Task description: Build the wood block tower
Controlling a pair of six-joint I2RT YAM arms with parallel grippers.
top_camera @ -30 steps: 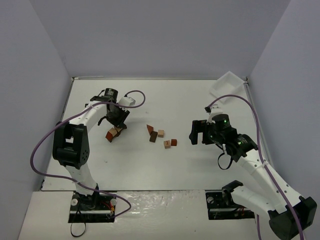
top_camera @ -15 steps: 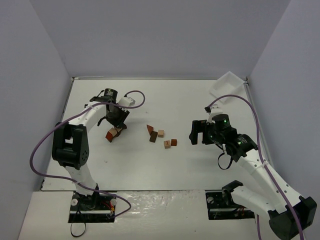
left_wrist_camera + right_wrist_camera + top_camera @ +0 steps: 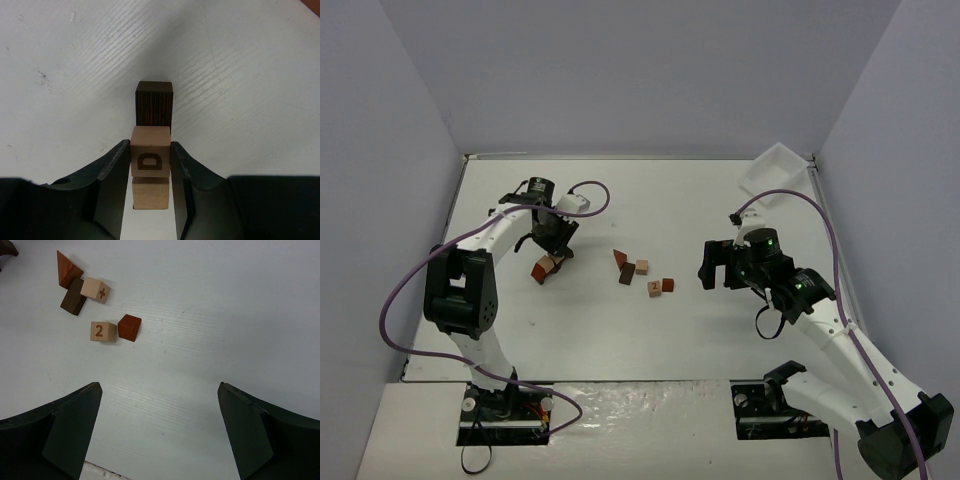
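Your left gripper (image 3: 150,149) is pinching the pale cube marked D (image 3: 150,156). Both fingers are pressing against its sides, so the opening is only as wide as that cube. In the wrist view a plain pale block (image 3: 150,192) is sitting on the near side of the D cube and touching it. It is lying in the gap between the fingers, with a thin strip of white table (image 3: 620,340) showing on either side. A dark brown block (image 3: 154,102) is standing just past the fingertips against the D cube's far side. You cannot tell here whether the D cube is resting on another block or beside it. Seen from overhead, this small tower (image 3: 548,267) is sitting well to the left of the cube marked 2 (image 3: 103,332). Your right gripper (image 3: 159,386) is hanging wide open and holding nothing, above the table to the right of the 2 cube. A red-brown cube (image 3: 129,327) is sitting just right of the 2 cube, nearly touching it at a corner. Beyond the 2 cube and to its left, a cube marked with a plus (image 3: 95,289), a second dark block (image 3: 73,296) and a red-brown wedge (image 3: 66,269) are bunching together. A white tray (image 3: 775,168) is sitting at the far right corner, well apart from the 2 cube.
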